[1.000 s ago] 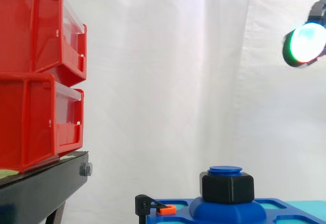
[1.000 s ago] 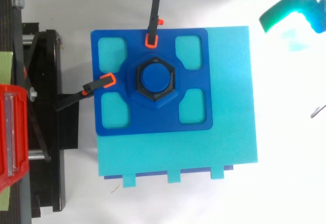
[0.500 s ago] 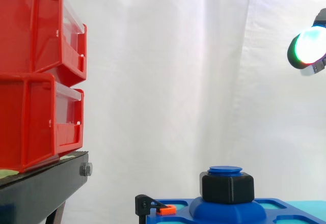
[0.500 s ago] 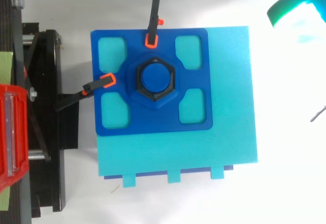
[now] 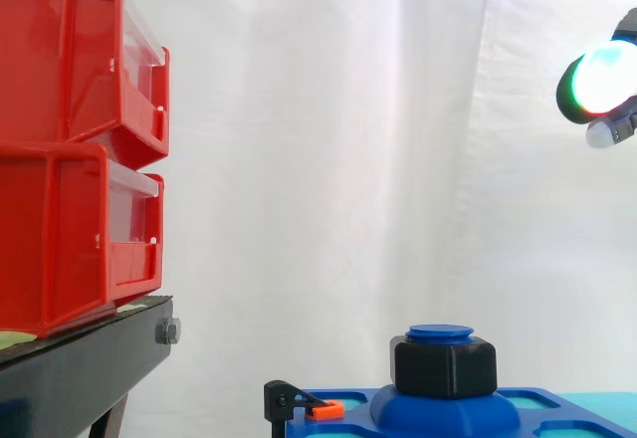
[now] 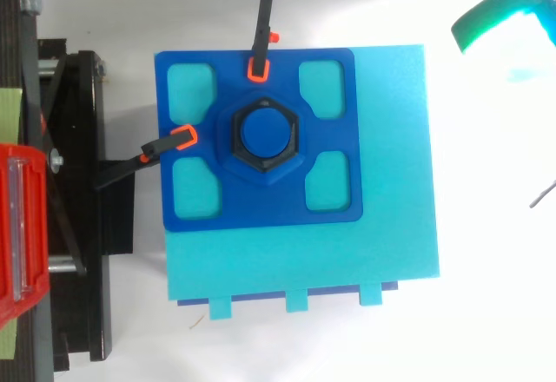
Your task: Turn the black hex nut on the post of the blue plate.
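Although the hand (image 5: 601, 82) was in frame, high at the right edge of the side view and in the upper right corner of the top view (image 6: 497, 16), what showed of it was a glowing green-white tip, so I could not tell whether it was released or clenched. It hung well above and to the right of the black hex nut (image 5: 444, 368), clear of it. The nut sat on the blue post (image 6: 265, 132) at the centre of the blue plate (image 6: 261, 204), the post's round cap standing just proud of it. The plate lay flat on a cyan block (image 6: 304, 260). Black clamps with orange tips met the plate's far edge (image 6: 259, 52) and left edge (image 6: 161, 148). Two red bins (image 5: 70, 149) were stacked on the black stand (image 5: 80, 368).
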Motion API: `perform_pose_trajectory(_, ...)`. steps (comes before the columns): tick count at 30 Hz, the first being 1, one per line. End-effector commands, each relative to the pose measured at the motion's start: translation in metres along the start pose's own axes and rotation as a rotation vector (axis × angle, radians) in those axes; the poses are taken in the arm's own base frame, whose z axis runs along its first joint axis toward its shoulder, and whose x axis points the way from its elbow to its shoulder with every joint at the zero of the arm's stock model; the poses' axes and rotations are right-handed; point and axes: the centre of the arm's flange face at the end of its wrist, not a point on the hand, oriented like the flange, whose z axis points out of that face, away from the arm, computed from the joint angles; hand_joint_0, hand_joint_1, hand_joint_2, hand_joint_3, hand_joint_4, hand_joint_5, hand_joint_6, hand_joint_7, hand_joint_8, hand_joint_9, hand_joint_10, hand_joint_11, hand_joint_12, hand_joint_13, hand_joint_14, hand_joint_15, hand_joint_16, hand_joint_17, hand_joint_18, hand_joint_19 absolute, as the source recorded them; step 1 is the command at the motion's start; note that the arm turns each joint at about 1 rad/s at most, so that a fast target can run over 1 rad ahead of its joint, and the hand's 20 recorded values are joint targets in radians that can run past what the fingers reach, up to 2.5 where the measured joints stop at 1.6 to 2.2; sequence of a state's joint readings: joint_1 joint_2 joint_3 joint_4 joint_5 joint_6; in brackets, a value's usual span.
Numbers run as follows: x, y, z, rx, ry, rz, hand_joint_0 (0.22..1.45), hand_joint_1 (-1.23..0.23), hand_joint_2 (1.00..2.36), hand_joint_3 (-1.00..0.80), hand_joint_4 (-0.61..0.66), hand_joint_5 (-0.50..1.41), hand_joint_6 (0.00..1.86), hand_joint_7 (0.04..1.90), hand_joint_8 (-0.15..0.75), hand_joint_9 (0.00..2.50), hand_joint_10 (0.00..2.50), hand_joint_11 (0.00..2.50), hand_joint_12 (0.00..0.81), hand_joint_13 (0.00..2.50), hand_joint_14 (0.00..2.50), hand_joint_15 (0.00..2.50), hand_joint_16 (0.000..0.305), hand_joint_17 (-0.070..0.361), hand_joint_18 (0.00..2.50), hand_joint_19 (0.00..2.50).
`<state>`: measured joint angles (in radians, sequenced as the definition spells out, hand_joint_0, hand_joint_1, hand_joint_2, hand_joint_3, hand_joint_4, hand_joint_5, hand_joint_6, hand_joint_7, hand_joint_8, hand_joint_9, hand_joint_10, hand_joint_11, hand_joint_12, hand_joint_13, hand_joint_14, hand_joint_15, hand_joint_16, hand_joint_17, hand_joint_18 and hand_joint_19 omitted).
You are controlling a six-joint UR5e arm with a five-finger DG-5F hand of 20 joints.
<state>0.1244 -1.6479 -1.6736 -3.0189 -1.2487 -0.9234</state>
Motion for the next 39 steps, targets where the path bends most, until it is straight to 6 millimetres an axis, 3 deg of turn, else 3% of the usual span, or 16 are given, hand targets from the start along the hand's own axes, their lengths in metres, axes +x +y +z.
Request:
perform_pose_trajectory(1,0.0004,-0.0003,0.0003,0.001,0.001,0.0,0.43,-0.43,1.0,-0.5,-0.06,-0.25,0.5,0.59,0.123,0.0,0.0,0.0,0.332,0.0,0.0,0.0,0.061,0.137,0.0,0.03)
perform_pose_trajectory(14,0.0004,-0.0003,0.0003,0.001,0.001,0.0,0.45,-0.44,1.0,-0.5,-0.04,-0.26,0.5,0.67,0.106,0.0,0.0,0.0,0.324,0.0,0.0,0.0,0.058,0.131,0.0,0.04)
perform_pose_trajectory(17,0.0002,0.0007,-0.0001,-0.001,0.0,0.0,0.45,-0.44,1.0,-0.5,-0.04,-0.25,0.5,0.61,0.112,0.0,0.0,0.0,0.328,0.0,0.0,0.0,0.059,0.132,0.0,0.04)
perform_pose_trajectory(39,-0.0003,0.0,-0.0001,0.0,-0.001,0.0,0.44,-0.41,1.0,-0.5,0.04,-0.25,0.5,0.62,0.145,0.0,0.0,0.0,0.358,0.0,0.0,0.0,0.059,0.133,0.0,0.1)
